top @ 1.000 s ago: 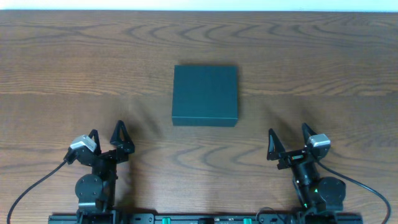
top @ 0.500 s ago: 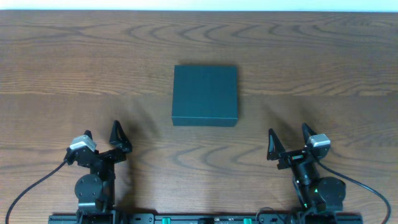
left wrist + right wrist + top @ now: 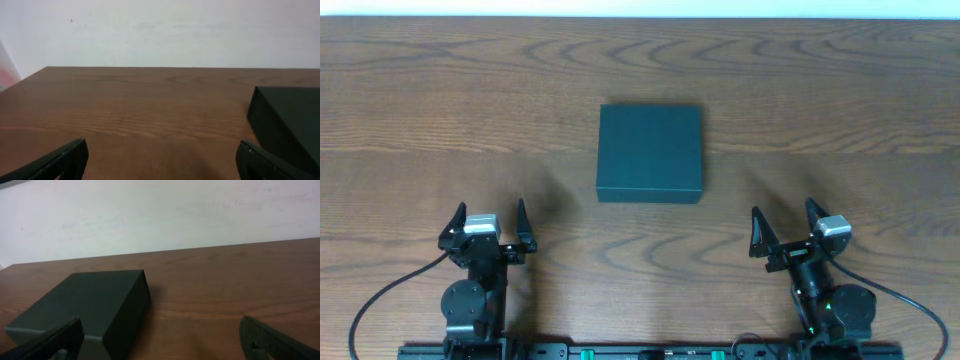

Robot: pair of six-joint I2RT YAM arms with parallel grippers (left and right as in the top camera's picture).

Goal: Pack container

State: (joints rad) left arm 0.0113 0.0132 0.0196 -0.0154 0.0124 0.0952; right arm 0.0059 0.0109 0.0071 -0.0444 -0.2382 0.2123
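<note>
The container (image 3: 650, 153) is a dark teal-green box with its lid shut, lying flat at the table's middle. It shows at the right edge of the left wrist view (image 3: 290, 125) and at the left of the right wrist view (image 3: 95, 305). My left gripper (image 3: 486, 221) is open and empty near the front left, well short of the box. My right gripper (image 3: 783, 222) is open and empty near the front right, also apart from the box. No snack packets are in view.
The wooden table (image 3: 440, 110) spreads all round the box. A white wall (image 3: 160, 30) stands behind its far edge. Cables trail from both wrists out to the sides.
My left gripper has rolled from tilted to level. The right arm and the box have not moved.
</note>
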